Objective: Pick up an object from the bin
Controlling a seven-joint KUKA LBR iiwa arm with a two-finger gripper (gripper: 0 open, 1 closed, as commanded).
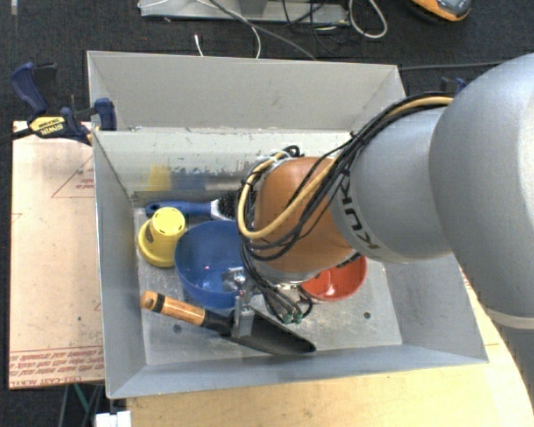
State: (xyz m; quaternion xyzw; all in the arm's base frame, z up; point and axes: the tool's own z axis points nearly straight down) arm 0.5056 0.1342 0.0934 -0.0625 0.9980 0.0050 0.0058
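Down low near the front wall of the bin (249, 96), the end effector (242, 314) sits at the black blade of an orange-handled tool (180, 310). Whether it is apart or together, I cannot tell. Just behind it lies a blue bowl (205, 261). Beyond that bowl stands a yellow cup (163, 232). On the end effector's opposite side rests an orange-red bowl (338, 281).

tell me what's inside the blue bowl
In the blue bowl, the left part shows bare floor; the right part is covered by the orange wrist cover and gripper, so anything there is hidden.
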